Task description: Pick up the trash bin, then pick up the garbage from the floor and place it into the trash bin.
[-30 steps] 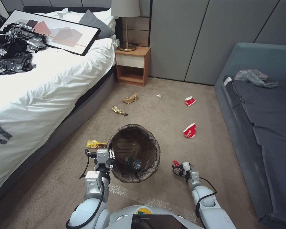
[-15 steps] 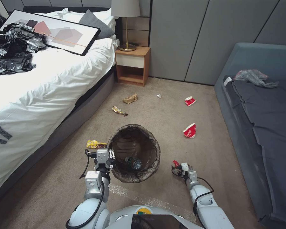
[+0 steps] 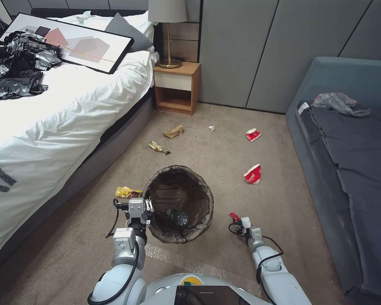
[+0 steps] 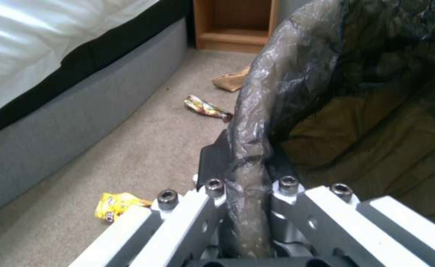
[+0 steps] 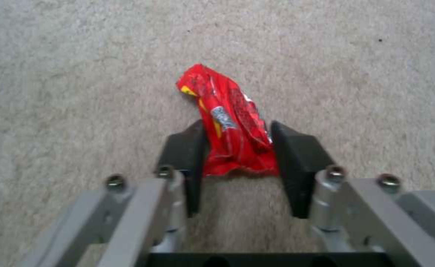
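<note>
From the head view, we see the trash bin point(image 3: 180, 203) between the arms, our left gripper point(image 3: 144, 210) at its rim and a plastic bottle point(image 3: 178, 217) inside. Left wrist: fingers point(image 4: 217, 167) clamp the liner-wrapped rim. Right wrist: the right gripper point(image 5: 237, 155) pinches a red packet point(image 5: 230, 126) (carpet point(image 5: 79, 74) beneath).
</note>
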